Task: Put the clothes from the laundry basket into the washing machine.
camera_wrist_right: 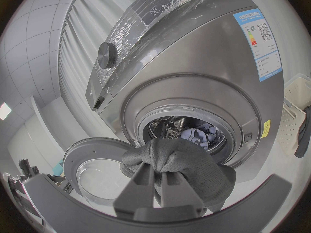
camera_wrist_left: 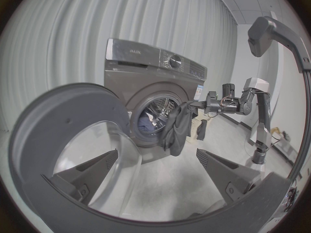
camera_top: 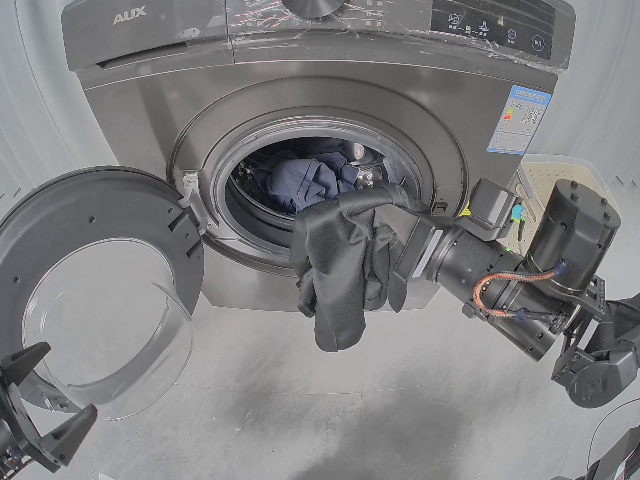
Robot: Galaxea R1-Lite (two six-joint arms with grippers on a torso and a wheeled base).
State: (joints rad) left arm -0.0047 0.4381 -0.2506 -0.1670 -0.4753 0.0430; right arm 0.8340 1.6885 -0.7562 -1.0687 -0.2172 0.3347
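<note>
Nearest of all, the left gripper (camera_top: 57, 385) is seen low at the near left, its fingers spread apart with nothing held between them. It is stationed just in front of the open door (camera_top: 100, 235); whether the two touch cannot be told. The door, round with a clear window, is swung out to the left of the washing machine (camera_top: 300, 95). Farther in, on the right, the right gripper (camera_top: 395, 216) is held out at the drum opening and is clenched on a black garment (camera_top: 340, 268). The garment is pinched at its upper part just in front of the opening's right side. The rest is draped down past the opening's lower rim and is left hanging free above the grey floor (camera_top: 333, 401). Inside the drum a blue garment (camera_top: 307, 178) is seen lying in a heap. To the right of the machine, partly hidden by the right arm, a cream laundry basket (camera_top: 543, 171) is placed, and another dark piece of clothing (camera_wrist_right: 303, 133) is hung over its rim.
</note>
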